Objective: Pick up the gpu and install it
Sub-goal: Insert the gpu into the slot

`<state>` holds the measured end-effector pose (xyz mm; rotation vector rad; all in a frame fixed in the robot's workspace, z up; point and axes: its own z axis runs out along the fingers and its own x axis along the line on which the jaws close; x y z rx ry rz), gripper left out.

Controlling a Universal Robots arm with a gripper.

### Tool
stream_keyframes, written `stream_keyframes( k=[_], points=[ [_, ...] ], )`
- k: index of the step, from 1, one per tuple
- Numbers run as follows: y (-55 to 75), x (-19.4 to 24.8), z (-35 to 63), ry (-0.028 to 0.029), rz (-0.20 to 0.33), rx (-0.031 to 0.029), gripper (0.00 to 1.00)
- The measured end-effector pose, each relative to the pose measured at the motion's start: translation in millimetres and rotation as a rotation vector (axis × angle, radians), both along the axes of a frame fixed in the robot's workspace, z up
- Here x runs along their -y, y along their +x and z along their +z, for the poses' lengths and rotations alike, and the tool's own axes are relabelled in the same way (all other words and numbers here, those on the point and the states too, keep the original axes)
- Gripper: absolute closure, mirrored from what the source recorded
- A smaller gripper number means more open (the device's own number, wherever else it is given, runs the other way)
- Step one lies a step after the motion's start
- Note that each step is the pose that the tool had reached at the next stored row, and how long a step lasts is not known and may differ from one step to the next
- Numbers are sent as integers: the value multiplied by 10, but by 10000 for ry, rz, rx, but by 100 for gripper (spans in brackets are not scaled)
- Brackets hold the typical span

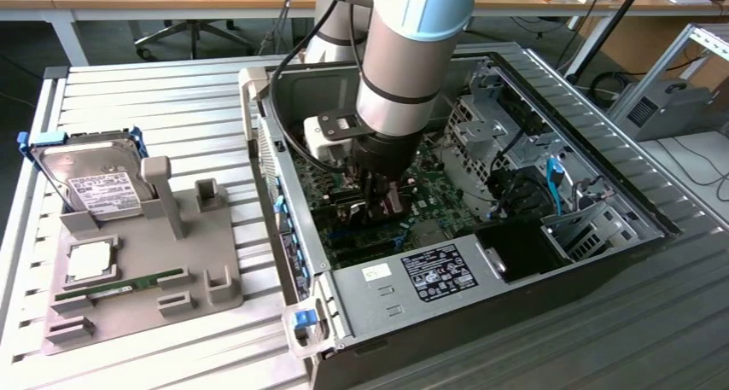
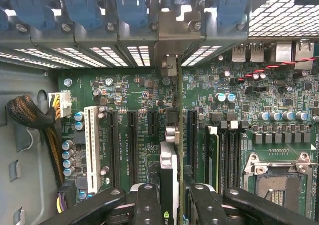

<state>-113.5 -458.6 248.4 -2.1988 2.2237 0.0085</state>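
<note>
Inside the open computer case [image 1: 376,309], my gripper [image 1: 377,195] reaches down over the green motherboard [image 1: 439,194]. In the wrist view the gpu [image 2: 169,157] stands on edge between the black fingers [image 2: 147,205], and the gripper [image 2: 175,205] is shut on it. The card runs along a black expansion slot on the motherboard [image 2: 134,90]. Its silver end bracket [image 2: 171,35] sits at the case's rear slot opening, under the blue clips. Whether its edge is pressed fully into the slot is hidden by the card itself.
A grey fixture [image 1: 200,275] at the exterior view's left holds a silver hard drive [image 1: 97,185], a processor chip [image 1: 91,260] and a green memory stick [image 1: 119,286]. By the card are a white slot [image 2: 91,145], a braided cable bundle [image 2: 30,112] and the processor socket [image 2: 276,180].
</note>
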Motion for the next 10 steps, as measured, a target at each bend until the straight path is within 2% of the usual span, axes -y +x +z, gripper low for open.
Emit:
stream_keyframes(
  k=[10],
  points=[
    [-2,0,-1,-1,1,0,72]
  ],
)
